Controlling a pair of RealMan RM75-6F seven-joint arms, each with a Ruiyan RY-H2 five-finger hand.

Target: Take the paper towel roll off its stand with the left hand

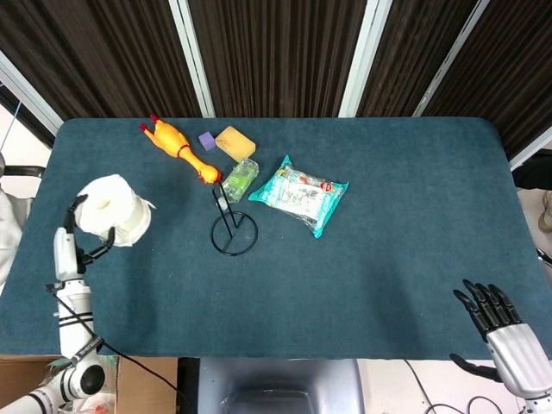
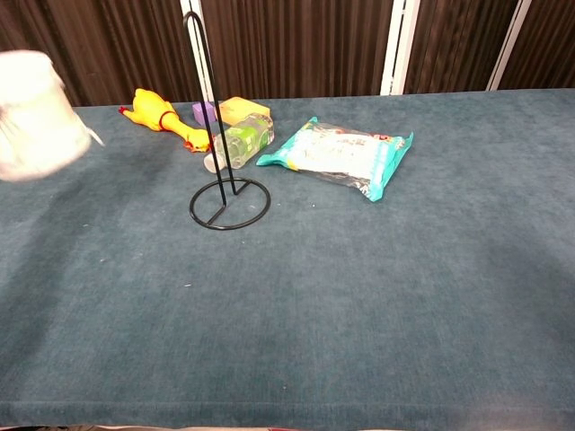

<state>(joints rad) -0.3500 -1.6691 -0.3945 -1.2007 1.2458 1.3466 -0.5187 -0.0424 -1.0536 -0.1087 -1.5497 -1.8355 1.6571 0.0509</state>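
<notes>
The white paper towel roll (image 1: 112,222) is off its stand and hangs over the table's left side, gripped by my left hand (image 1: 79,237), whose dark fingers wrap its left and lower edge. In the chest view the roll (image 2: 34,114) shows blurred at the far left; the hand itself is not visible there. The black wire stand (image 1: 232,226) (image 2: 223,193) stands bare near the table's middle-left, its ring base flat on the cloth. My right hand (image 1: 493,316) is at the bottom right, off the table's front edge, fingers spread and holding nothing.
Behind the stand lie a clear plastic bottle (image 2: 241,141), a yellow rubber chicken (image 2: 163,115), a small purple block (image 2: 204,110) and an orange-yellow sponge (image 2: 244,109). A teal snack packet (image 2: 340,154) lies to the stand's right. The blue-green table cloth (image 1: 388,224) spreads to the right.
</notes>
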